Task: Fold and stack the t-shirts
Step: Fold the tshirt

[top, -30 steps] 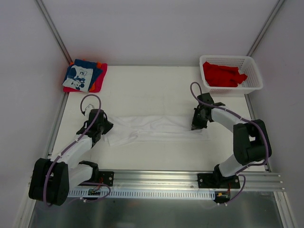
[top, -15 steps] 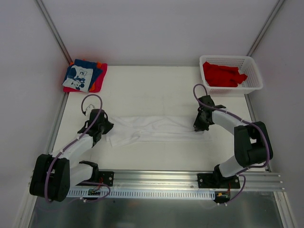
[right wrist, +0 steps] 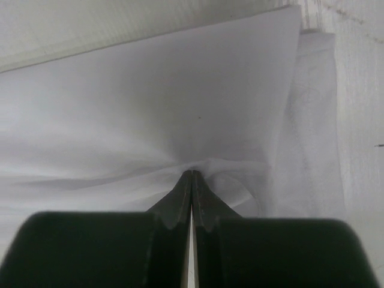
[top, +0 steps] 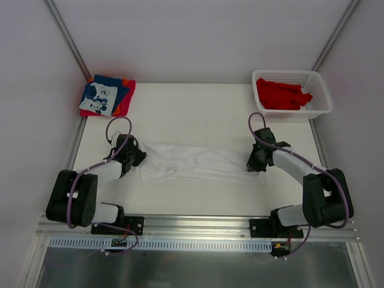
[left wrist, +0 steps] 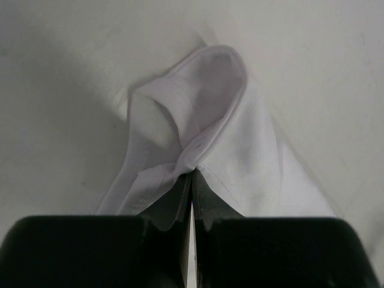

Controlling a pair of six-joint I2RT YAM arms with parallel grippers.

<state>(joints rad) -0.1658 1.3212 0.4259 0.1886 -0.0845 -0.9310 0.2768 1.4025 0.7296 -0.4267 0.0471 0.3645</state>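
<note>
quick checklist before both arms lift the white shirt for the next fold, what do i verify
1. Left hand grip: ok, jaws closed with a pinch of the white t-shirt edge between them.
2. Right hand grip: ok, jaws closed on gathered cloth at the shirt's other end.
3. Shirt lying smooth between the hands: not ok, it is wrinkled and bunched along its length.
4. Layers caught in each pinch: cannot tell.
5. Neighbours apart from the shirt: ok, the folded stack sits at the far left corner, and the basket of red shirts at the far right.
</note>
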